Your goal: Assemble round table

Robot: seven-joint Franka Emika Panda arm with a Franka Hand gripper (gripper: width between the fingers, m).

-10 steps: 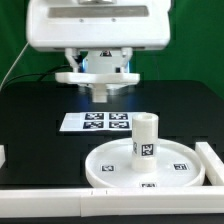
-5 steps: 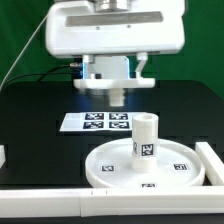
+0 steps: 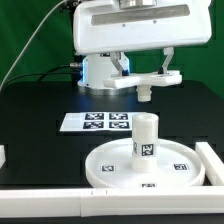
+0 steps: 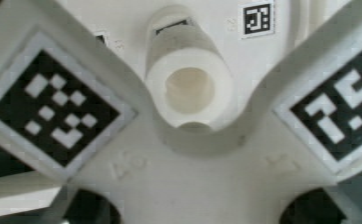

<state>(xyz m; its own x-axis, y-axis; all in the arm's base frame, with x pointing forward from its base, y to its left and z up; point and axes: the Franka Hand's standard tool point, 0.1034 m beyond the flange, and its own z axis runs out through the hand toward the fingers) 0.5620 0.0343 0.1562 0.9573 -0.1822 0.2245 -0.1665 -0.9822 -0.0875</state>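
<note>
The white round disc (image 3: 110,160) lies flat on the black table with small tags on its face. The thick tagged post (image 3: 146,135) stands upright on its centre hub. My gripper (image 3: 143,72) is shut on a white base piece (image 3: 130,80) with flat arms and a short stub pointing down, held in the air just above the post. In the wrist view the base piece (image 4: 196,160) fills the picture, with two tagged arms spread in a V. The post's hollow top (image 4: 187,90) shows between them. My fingertips show at the picture's bottom edge.
The marker board (image 3: 95,122) lies behind the disc. A long white border bar (image 3: 40,200) runs along the front edge and another (image 3: 212,160) along the exterior view's right. A small white block (image 3: 3,155) sits at the exterior view's left edge.
My arm has carried the base piece from the exterior view's left to the right, and it now hangs over the post. The disc and post have not moved.
</note>
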